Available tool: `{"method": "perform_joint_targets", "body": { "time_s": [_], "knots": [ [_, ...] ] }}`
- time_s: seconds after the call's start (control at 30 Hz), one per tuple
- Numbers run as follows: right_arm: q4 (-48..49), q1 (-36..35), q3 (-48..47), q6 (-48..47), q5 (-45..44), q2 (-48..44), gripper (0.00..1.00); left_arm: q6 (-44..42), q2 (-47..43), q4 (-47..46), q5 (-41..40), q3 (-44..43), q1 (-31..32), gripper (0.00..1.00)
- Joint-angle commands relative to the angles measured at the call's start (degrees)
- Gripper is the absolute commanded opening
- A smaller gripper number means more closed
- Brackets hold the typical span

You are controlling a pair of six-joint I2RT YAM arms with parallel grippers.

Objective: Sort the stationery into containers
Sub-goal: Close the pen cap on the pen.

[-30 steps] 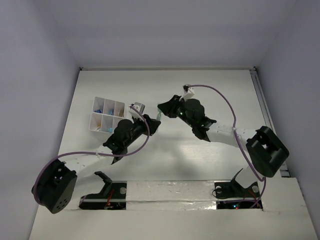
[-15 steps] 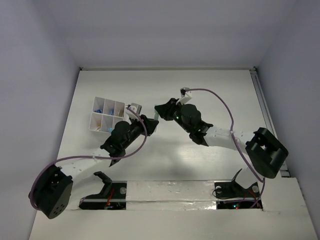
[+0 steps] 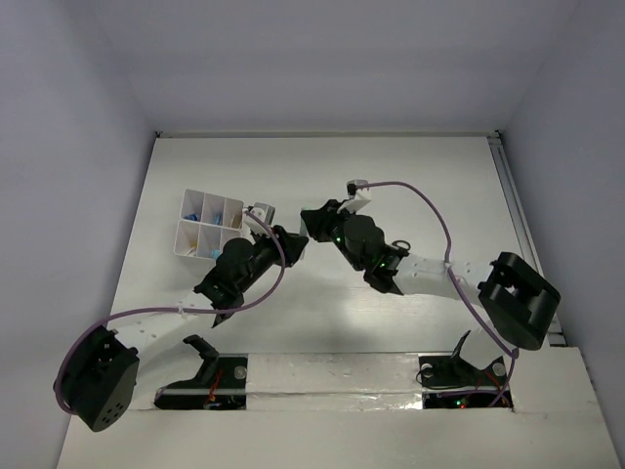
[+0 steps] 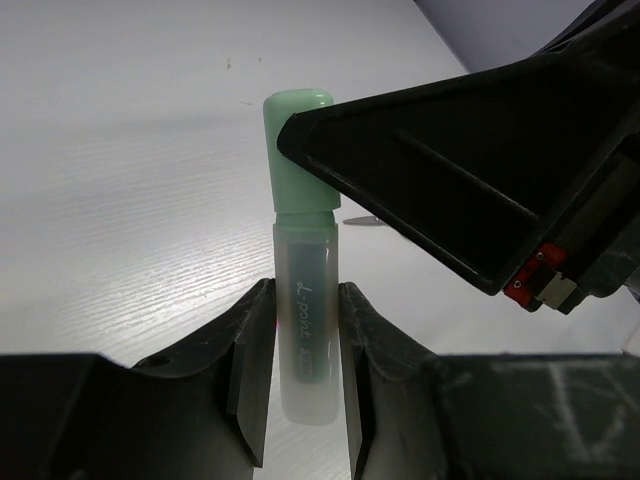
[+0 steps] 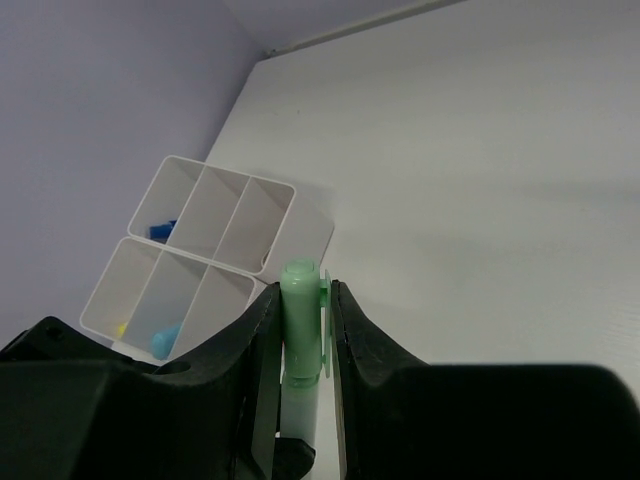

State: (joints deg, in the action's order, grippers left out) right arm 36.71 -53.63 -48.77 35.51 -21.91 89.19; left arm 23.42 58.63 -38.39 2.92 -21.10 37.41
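Just 3 o'clock of the divided box [image 5: 300, 226], the green-capped pen [image 4: 303, 235] is gripped twice: left end effector [image 4: 303, 305] closed on barrel, right end effector [image 5: 302, 300] on cap. If both are pulled apart, cap could be stripped off and pen dropped.

One green-capped pen [image 4: 303, 250], one six-compartment white box [image 5: 300, 235]
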Motion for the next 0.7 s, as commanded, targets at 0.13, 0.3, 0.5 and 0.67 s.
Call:
{"method": "perform_joint_targets", "body": {
  "time_s": [0.13,0.3,0.5,0.67],
  "knots": [
    [-5.6,-3.7,-4.3,-5.7,-7.2,0.3,0.03,0.1,-1.0,-3.4,-2.4,0.0,-0.3,0.0],
    [-6.7,-5.6,-4.6,-6.0,-9.4,1.9,0.02,0.3,-1.5,-4.0,-4.7,0.3,-0.3,0.0],
    [-7.7,-8.2,-4.1,-6.9,-12.4,2.7,0.0,1.3,-0.7,-5.5,-4.3,0.3,-0.3,0.0],
    [-7.9,-8.8,-2.6,-7.5,-13.2,1.8,0.0,1.6,-0.4,-5.5,-4.5,0.2,-0.8,0.0]
  ]
}}
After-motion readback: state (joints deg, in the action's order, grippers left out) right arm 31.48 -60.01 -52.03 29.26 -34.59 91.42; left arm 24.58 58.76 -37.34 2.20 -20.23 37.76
